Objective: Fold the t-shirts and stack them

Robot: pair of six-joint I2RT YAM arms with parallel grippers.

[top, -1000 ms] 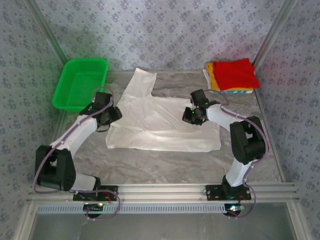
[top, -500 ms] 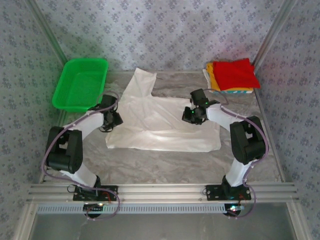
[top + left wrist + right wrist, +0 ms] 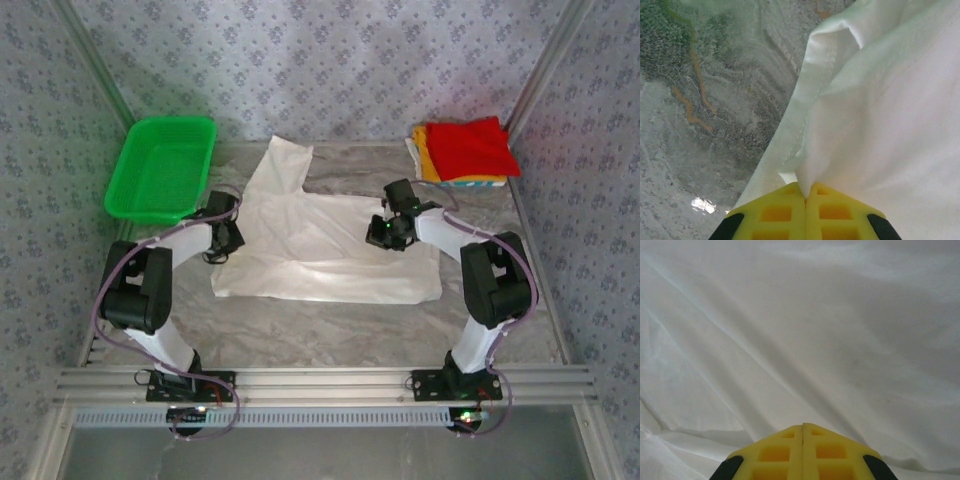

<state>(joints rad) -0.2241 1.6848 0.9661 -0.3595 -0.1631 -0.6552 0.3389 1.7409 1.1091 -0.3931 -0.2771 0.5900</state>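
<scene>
A large white t-shirt (image 3: 320, 245) lies spread flat in the middle of the table, one sleeve pointing to the back. At the shirt's left edge my left gripper (image 3: 228, 240) is shut, and the left wrist view shows its yellow jaws (image 3: 805, 192) pinching a peak of the white cloth (image 3: 880, 115) beside the hemmed edge. My right gripper (image 3: 385, 232) rests on the shirt's right half, its jaws (image 3: 803, 427) shut with creases of the cloth (image 3: 815, 330) running to the tips. A folded stack, a red t-shirt (image 3: 470, 145) on a yellow-orange one (image 3: 427, 160), sits at the back right.
A green mesh basket (image 3: 160, 165) stands at the back left, close behind the left arm. Bare marbled table (image 3: 715, 100) lies left of the shirt's edge and in front of the shirt. Patterned walls close in the back and sides.
The left arm drew its elbow in and its gripper closed on the shirt's left edge. The right arm and the shirt have stayed put.
</scene>
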